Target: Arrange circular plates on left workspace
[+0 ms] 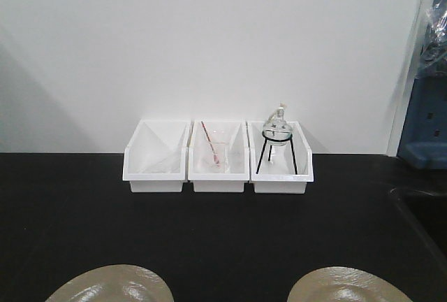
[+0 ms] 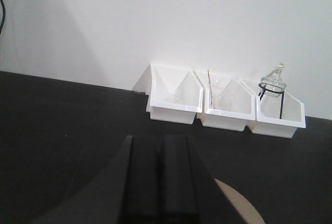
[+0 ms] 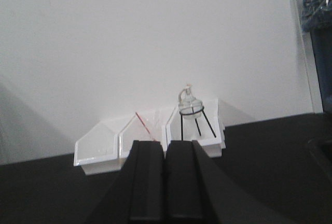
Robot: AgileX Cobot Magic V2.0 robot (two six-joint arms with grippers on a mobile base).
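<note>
black countertop (image 1: pixel 223 239) | white bins (image 1: pixel 218 184) rear | left plate (image 1: pixel 112 284), right plate (image 1: pixel 349 286) probably resting front

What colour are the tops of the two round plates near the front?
Glossy tan-beige: left plate, right plate. Best seen in the exterior front-facing view.

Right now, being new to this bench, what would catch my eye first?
Three white bins in a row against the wall, the right one holding a glass flask on a black tripod. Nearer, the left plate and right plate, both tan, lie apart on the black countertop at the front view's bottom edge.
</note>
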